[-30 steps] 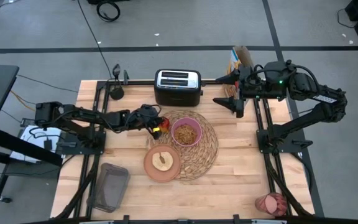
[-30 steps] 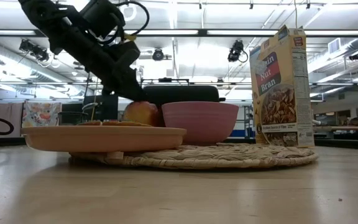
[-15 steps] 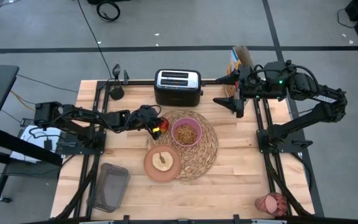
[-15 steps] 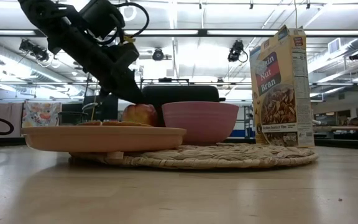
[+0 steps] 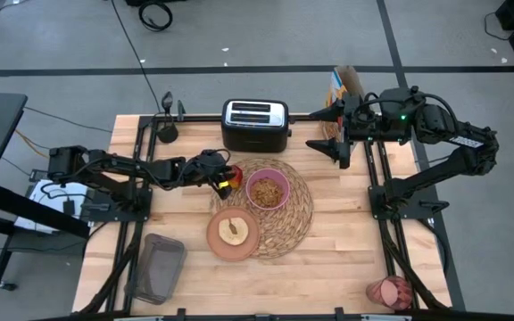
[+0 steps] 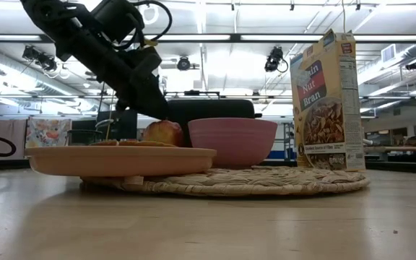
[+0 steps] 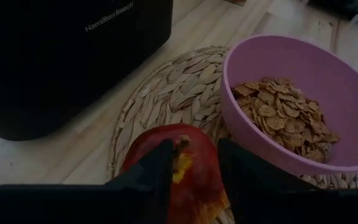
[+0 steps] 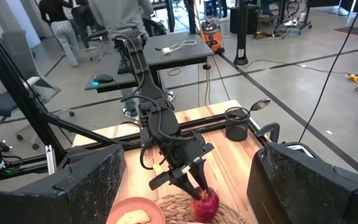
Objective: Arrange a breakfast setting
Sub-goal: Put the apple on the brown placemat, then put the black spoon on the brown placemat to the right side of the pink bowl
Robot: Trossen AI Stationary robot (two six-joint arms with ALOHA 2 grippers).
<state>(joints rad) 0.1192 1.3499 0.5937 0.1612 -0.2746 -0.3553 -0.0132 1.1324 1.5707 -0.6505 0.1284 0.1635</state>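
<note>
A red apple point(image 7: 194, 186) rests on the left edge of the round woven placemat point(image 5: 294, 223), beside the pink bowl point(image 5: 267, 190) of cereal flakes. My left gripper point(image 7: 194, 149) slants down over the apple's top, fingers a little apart, one on each side of the stem point(image 7: 182, 144). The salmon-brown plate point(image 5: 214, 237) with toast overlaps the placemat's near left edge. A pink tumbler point(image 5: 389, 292) lies at the table's near right corner. My right gripper point(image 5: 327, 129) waits open, raised at the far right. My left gripper's fingertips point(image 7: 165, 149) stand over the apple's top from the table's left, slanting down, one on each side of the stem hollow. Whether they touch the apple I cannot tell. The apple sits on the placemat, stem up.
A black toaster point(image 5: 254, 125) stands just behind the apple and placemat. The yellow cereal box point(image 6: 327, 101) stands at the far right. A dark tray point(image 5: 154, 267) lies at the near left. Bare wood shows along the near edge.
The apple under my left gripper has turned slightly on the placemat and shows a redder face in the low view. The gripper has kept its place over it.
</note>
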